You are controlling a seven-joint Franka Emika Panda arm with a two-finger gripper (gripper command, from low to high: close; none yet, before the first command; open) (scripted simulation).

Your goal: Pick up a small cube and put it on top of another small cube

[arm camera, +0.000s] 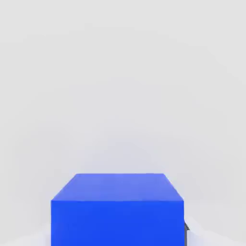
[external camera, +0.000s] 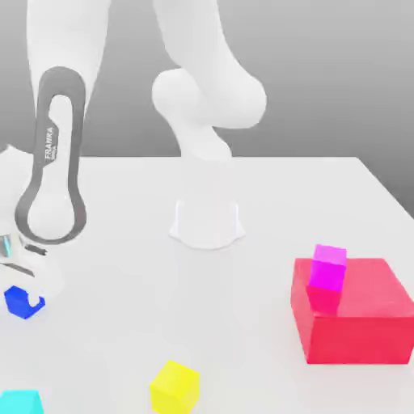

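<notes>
The pincer (external camera: pixel 26 301) is low over the white table (external camera: pixel 242 323), at the exterior view's left. The small deep-blue cube (external camera: pixel 19 301) sits between its fingers, but if they press on it one cannot tell. The yellow cube (external camera: pixel 174 386) and cyan cube (external camera: pixel 20 402) lie near the pincer.

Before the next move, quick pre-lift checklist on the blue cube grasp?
1. End effector down at the blue cube: ok.
2. Cube centred near the hand camera: ok.
3. Fingers shut on the cube: cannot tell.
4. Cube resting on the table, not lifted: ok.
5. Candidate targets, yellow cube and cyan cube, apart from the blue one: ok.
6. Magenta cube on the red block, far from the lift path: ok.
</notes>
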